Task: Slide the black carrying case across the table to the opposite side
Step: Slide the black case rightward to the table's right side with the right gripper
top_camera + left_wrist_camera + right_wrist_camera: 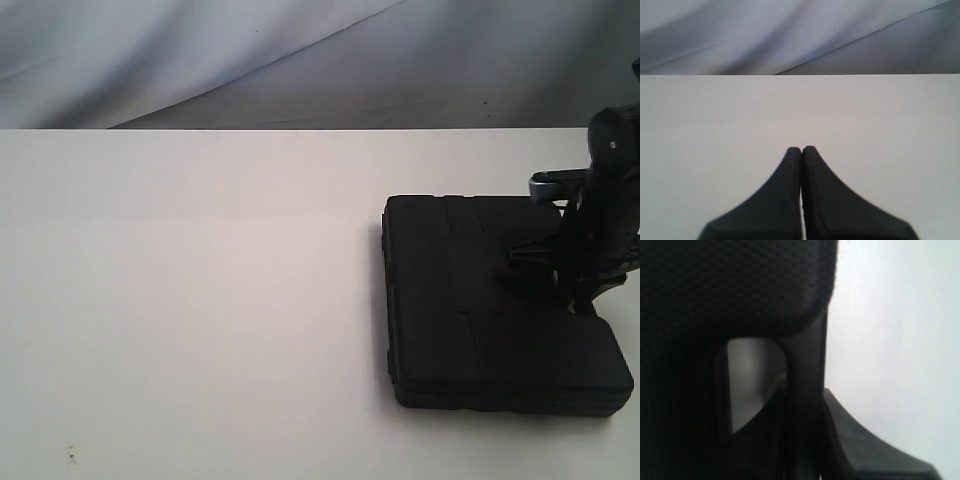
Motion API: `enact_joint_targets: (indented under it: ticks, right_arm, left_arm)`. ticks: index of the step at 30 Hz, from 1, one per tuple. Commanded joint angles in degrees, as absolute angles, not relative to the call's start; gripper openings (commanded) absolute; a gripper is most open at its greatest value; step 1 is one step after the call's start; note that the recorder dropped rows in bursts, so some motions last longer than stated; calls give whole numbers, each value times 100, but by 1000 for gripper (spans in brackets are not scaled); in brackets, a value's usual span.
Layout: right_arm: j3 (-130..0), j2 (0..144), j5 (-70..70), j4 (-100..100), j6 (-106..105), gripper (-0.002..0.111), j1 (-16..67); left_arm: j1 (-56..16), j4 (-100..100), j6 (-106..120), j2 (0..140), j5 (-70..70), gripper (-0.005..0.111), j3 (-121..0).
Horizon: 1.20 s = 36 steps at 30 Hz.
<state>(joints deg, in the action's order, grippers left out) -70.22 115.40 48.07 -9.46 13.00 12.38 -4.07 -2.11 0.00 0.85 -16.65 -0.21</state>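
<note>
Case (470,310) handle (806,380) between right fingers (865,445)

A robot lab or test room is what seems to be shown here. A wide, plain white table (200,300) is set up, and a big grey cloth (200,60) with soft folds is hung behind it like a backdrop; the same cloth and table edge are seen in the left wrist view. A black robot arm (605,160) is held over the right side of the table, and a flat black case (470,300) is laid on the white top under it.
</note>
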Motion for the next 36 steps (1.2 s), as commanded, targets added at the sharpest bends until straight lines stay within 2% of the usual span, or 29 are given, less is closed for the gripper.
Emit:
enact_joint_targets:
  ticks: [1, 36]
  right_arm:
    - [-7010, 11424, 4724, -887, 1223, 0, 1190]
    - [-7010, 11424, 4544, -527, 978, 0, 1201]
  left_arm:
    - [-393, -198, 60, 53, -1611, 0, 0]
    - [-393, -198, 43, 53, -1611, 0, 0]
